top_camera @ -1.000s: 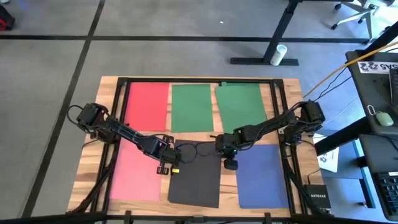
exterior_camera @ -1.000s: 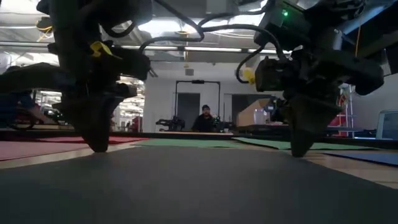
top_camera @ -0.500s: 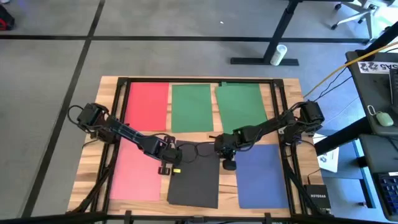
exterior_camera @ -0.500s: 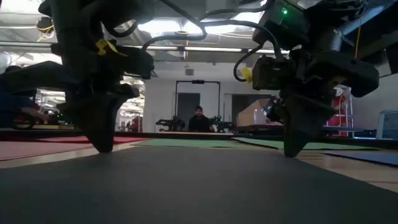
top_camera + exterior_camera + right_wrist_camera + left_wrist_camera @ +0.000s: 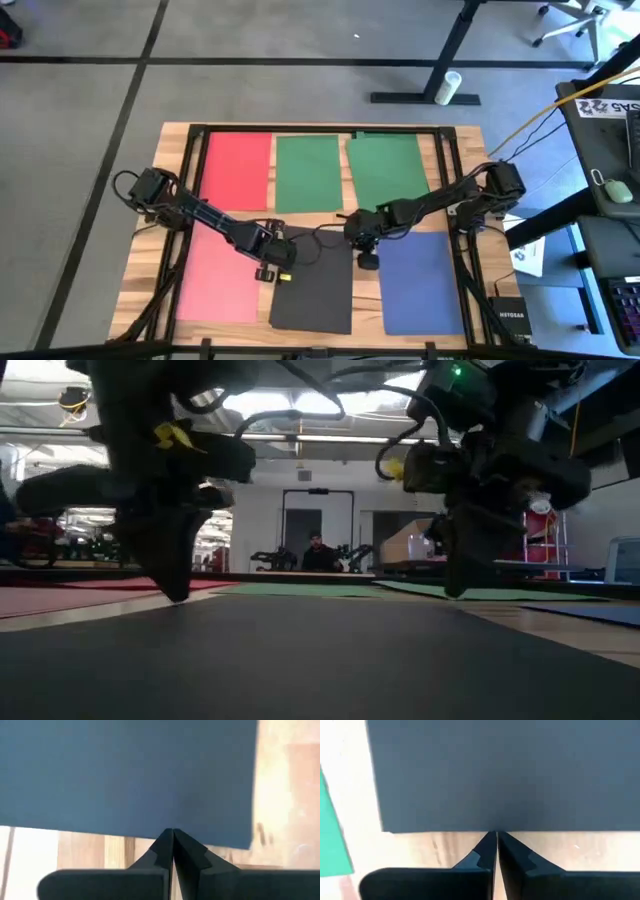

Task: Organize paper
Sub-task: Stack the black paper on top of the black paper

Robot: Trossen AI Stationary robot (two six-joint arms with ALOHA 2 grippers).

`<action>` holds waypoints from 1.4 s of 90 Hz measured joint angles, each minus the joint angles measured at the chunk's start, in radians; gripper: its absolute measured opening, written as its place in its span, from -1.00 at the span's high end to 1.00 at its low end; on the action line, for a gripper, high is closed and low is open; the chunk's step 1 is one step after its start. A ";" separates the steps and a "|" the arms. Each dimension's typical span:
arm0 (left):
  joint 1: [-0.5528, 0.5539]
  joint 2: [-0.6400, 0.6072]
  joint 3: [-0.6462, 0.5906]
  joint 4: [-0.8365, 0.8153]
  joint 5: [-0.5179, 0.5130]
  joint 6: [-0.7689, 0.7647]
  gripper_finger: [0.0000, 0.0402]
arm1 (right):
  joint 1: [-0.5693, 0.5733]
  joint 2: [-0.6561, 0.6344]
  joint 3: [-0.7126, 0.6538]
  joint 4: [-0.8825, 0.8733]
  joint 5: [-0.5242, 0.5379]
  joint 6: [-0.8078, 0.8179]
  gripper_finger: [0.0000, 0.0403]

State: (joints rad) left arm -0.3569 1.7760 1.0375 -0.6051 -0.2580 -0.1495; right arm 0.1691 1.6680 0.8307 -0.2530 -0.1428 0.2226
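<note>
The dark grey sheet (image 5: 312, 295) lies flat on the wooden table's near middle, between a pink sheet (image 5: 215, 280) and a blue sheet (image 5: 420, 280). My left gripper (image 5: 270, 270) is shut, pointing down at the grey sheet's left edge near its far corner. My right gripper (image 5: 366, 262) is shut at the sheet's right edge near the far corner. A red sheet (image 5: 238, 168) and two green sheets (image 5: 308, 172) (image 5: 385, 170) lie flat along the far side. My left gripper sets its shut fingertips (image 5: 496, 836) down from above at the grey sheet's left edge (image 5: 470, 825), near the far corner; the sheet stays flat. My right gripper's shut fingertips (image 5: 173, 831) come down just over the right edge (image 5: 150, 830), near the far corner.
A black frame (image 5: 320, 128) runs round the tabletop. Loose cables (image 5: 310, 240) lie between the two grippers. Bare wood shows in the strips between the sheets. In the low view a person (image 5: 315, 550) sits far back in the room.
Both shut grippers have drawn a little toward each other at the grey sheet's left and right edges. The left went toward the table's right. The right went toward the left and slightly toward the far edge. Neither has opened.
</note>
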 joint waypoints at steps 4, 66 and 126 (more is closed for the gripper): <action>-0.006 0.000 0.007 -0.005 0.008 0.000 1.00 | 0.002 -0.009 0.000 -0.017 -0.006 0.000 1.00; -0.291 -0.001 0.021 0.082 0.212 -0.278 1.00 | 0.338 -0.026 0.001 0.027 0.030 0.169 1.00; -0.357 0.084 0.021 0.300 0.205 -0.421 1.00 | 0.448 0.136 0.043 0.242 0.042 0.270 1.00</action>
State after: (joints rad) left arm -0.7139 1.8601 1.0587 -0.3054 -0.0529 -0.5702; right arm 0.6167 1.8044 0.8735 -0.0111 -0.1013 0.4931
